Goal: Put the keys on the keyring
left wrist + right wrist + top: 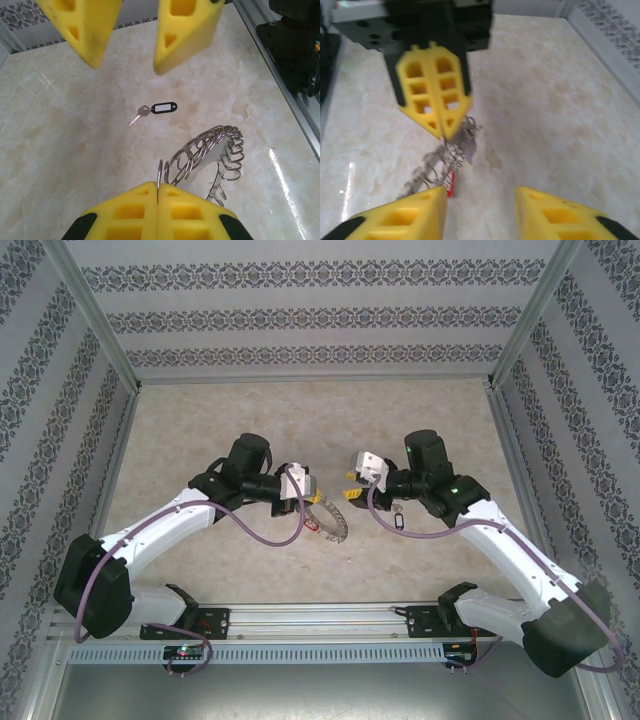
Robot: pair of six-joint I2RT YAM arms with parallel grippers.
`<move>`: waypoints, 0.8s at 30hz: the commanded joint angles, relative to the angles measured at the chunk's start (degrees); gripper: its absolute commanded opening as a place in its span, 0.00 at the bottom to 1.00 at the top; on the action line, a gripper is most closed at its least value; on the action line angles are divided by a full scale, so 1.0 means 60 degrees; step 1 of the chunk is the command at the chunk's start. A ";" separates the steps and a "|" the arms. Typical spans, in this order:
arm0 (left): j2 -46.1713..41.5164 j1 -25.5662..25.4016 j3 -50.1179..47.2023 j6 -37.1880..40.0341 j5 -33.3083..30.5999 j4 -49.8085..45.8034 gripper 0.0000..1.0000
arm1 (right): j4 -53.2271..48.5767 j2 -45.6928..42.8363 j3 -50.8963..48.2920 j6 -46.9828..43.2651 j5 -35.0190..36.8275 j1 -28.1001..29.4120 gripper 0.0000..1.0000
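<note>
My left gripper (158,187) is shut on one small ring at the end of the keyring (210,147), a large silvery arc fringed with many small rings that hangs above the table. From above, the keyring (331,521) lies just right of the left gripper (300,487). One of the keys (138,116), silvery with a black tag (164,107), lies flat on the table, apart from both grippers. My right gripper (480,205) is open and holds nothing; it faces the left gripper (439,97) and the dangling keyring (445,157). A red bit (450,183) shows under the rings.
The marble-patterned table (300,420) is walled by patterned panels. An aluminium rail (300,620) with the arm bases runs along the near edge. In the top view the tagged key (400,521) lies under the right arm (470,510).
</note>
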 commanded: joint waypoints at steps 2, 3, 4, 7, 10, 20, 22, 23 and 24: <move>-0.0232 -0.0142 -0.0211 -0.0081 0.0170 0.1123 0.00 | -0.0226 -0.0084 0.0213 0.3422 0.3581 -0.0392 0.52; -0.0229 -0.0137 -0.0240 -0.0147 0.0202 0.1167 0.00 | -0.0703 0.0116 0.0511 0.4387 0.4491 -0.0560 0.51; -0.0239 -0.0137 -0.0281 -0.0198 0.0219 0.1226 0.00 | -0.1314 0.0366 0.0823 0.5144 0.4911 -0.0831 0.50; -0.0235 -0.0122 -0.0453 -0.0503 0.0185 0.1545 0.00 | -0.3400 0.1564 0.1698 0.6912 0.4451 -0.2018 0.44; -0.0204 -0.0133 -0.0529 -0.0777 0.0070 0.1655 0.00 | -0.4530 0.2623 0.1760 0.7663 0.4316 -0.2616 0.42; -0.0272 -0.0112 -0.0908 -0.1460 -0.0193 0.2136 0.00 | -0.5045 0.4821 0.1168 0.7263 0.3916 -0.3030 0.38; -0.0272 -0.0109 -0.0926 -0.1510 -0.0195 0.2135 0.00 | -0.4999 0.5028 0.1206 0.7219 0.4255 -0.2796 0.38; -0.0273 -0.0109 -0.0937 -0.1527 -0.0213 0.2158 0.00 | -0.5087 0.5181 0.1343 0.7188 0.4573 -0.2595 0.38; -0.0288 -0.0111 -0.0955 -0.1577 -0.0251 0.2167 0.00 | -0.5193 0.5361 0.1470 0.7132 0.4802 -0.2449 0.39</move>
